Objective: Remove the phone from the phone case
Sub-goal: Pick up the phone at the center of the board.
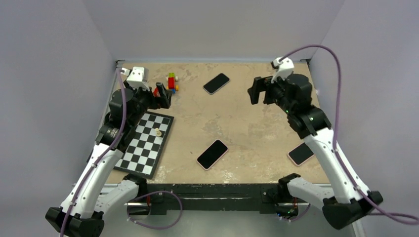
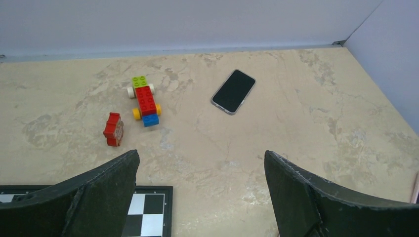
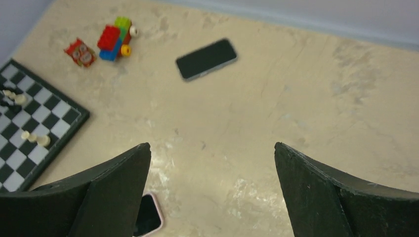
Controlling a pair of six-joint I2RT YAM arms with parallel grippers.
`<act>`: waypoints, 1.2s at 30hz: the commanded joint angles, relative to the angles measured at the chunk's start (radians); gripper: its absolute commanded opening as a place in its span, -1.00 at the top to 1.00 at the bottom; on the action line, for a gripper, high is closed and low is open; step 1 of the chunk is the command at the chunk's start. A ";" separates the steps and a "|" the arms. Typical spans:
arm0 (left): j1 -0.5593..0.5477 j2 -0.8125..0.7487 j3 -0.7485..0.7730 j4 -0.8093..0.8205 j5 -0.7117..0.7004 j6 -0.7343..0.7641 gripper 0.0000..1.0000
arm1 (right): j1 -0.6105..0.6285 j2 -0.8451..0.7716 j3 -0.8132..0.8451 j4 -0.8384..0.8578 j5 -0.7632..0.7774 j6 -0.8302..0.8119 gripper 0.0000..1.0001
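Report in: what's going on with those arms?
Open, empty: left gripper, right gripper. Flat on table, untouched: far phone, near phone, right phone. Nothing in the way.

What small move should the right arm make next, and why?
Probably lower the right gripper toward the central pink-cased phone: its jaws stand open and empty above the table, and that phone lies untouched in its case.

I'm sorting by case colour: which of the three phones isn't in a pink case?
The far phone, nearest the brick toy: its rim looks grey. The near-centre phone and the right-edge phone both show pink rims.
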 commanded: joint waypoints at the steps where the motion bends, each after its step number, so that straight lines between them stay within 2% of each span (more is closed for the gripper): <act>1: -0.003 0.074 0.058 0.008 0.109 -0.048 -1.00 | 0.027 0.092 0.026 -0.078 -0.096 -0.006 -0.97; 5: -0.066 0.341 0.219 -0.185 0.259 -0.065 -1.00 | 0.033 0.082 0.019 -0.040 -0.078 0.024 -0.97; 7: -0.129 0.437 0.253 -0.240 0.278 -0.067 -1.00 | 0.032 0.038 0.007 -0.002 -0.064 0.037 -0.97; 15: -0.425 0.622 0.290 -0.354 0.115 -0.046 -1.00 | 0.032 -0.232 -0.093 0.169 0.055 0.075 -0.97; 23: -0.643 0.834 0.386 -0.514 0.010 -0.043 -1.00 | 0.032 -0.356 -0.132 0.197 0.129 0.077 -0.97; 28: -0.706 0.881 0.374 -0.521 -0.086 -0.055 -1.00 | 0.032 -0.363 -0.144 0.195 0.131 0.074 -0.97; 36: -0.725 0.938 0.353 -0.482 -0.040 -0.090 -1.00 | 0.033 -0.368 -0.162 0.200 0.120 0.073 -0.97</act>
